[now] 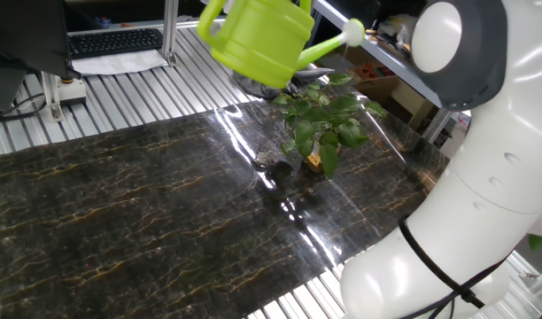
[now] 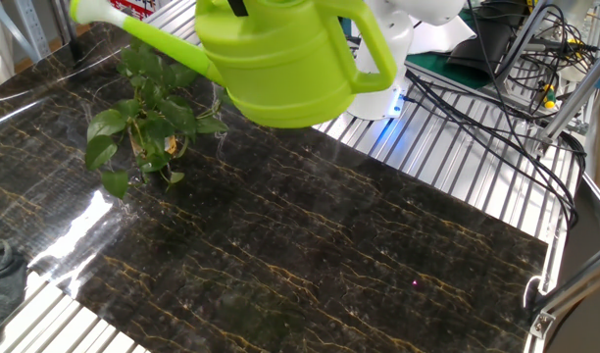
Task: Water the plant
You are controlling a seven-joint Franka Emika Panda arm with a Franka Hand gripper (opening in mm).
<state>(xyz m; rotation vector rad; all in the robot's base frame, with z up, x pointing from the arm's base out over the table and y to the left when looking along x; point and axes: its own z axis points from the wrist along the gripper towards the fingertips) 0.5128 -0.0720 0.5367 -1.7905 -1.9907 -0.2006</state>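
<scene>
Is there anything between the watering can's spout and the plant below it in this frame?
Nothing visible. The watering can hangs in the air, and its spout head sits above and past the plant with only open air between them. The marble tabletop around the plant is bare. The tool is hidden above the can.

I see my white arm (image 1: 483,159) bent high over the surface; its fingers are hidden at the top edge, so their state is unclear.
</scene>
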